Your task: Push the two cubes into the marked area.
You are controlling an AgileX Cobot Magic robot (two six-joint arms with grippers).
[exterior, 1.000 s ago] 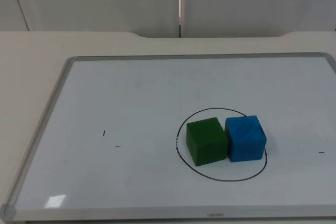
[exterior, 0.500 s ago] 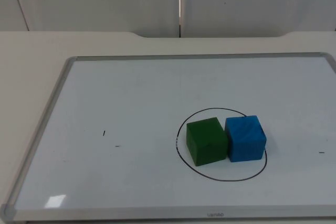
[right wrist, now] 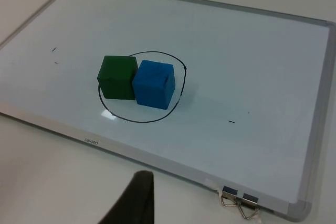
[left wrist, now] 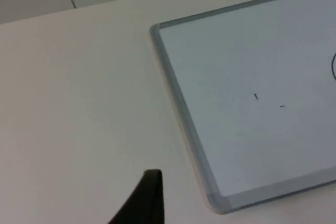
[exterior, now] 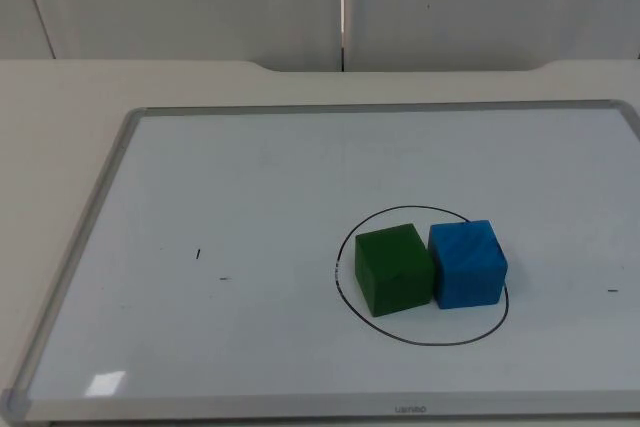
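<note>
A green cube [exterior: 394,269] and a blue cube [exterior: 467,263] stand side by side, touching, inside a black hand-drawn circle [exterior: 420,341] on the whiteboard. The blue cube's outer side reaches the circle's line. From the right wrist, the green cube [right wrist: 118,76] and the blue cube [right wrist: 154,83] sit within the circle [right wrist: 137,120]. My right gripper [right wrist: 135,200] hovers over the bare table off the board's long edge, well apart from the cubes. My left gripper [left wrist: 144,200] moves above the table beside the board's corner.
The whiteboard's grey frame [exterior: 80,247] lies on the white table, with two small pen marks [exterior: 198,254] left of the circle. A metal binder clip [right wrist: 239,204] grips one board corner. The grey partition wall [exterior: 340,7] closes the table's far end.
</note>
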